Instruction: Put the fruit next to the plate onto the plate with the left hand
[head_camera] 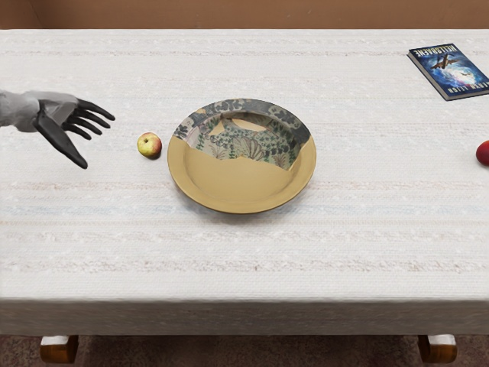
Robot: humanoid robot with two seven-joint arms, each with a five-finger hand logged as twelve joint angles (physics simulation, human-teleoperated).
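Note:
A small yellow-red apple (150,144) lies on the white tablecloth just left of the plate (229,191), a tan dish with a leafy pattern over its far half. My left hand (80,130) comes in from the left edge and hovers a short way left of the apple, apart from it. Its dark fingers are spread and hold nothing, with the thumb pointing down toward the cloth. The right arm is out of view.
A book (449,69) with a blue space cover lies at the far right corner. A red fruit (483,153) shows partly at the right edge. The table's front edge (244,302) runs across the lower part of the view.

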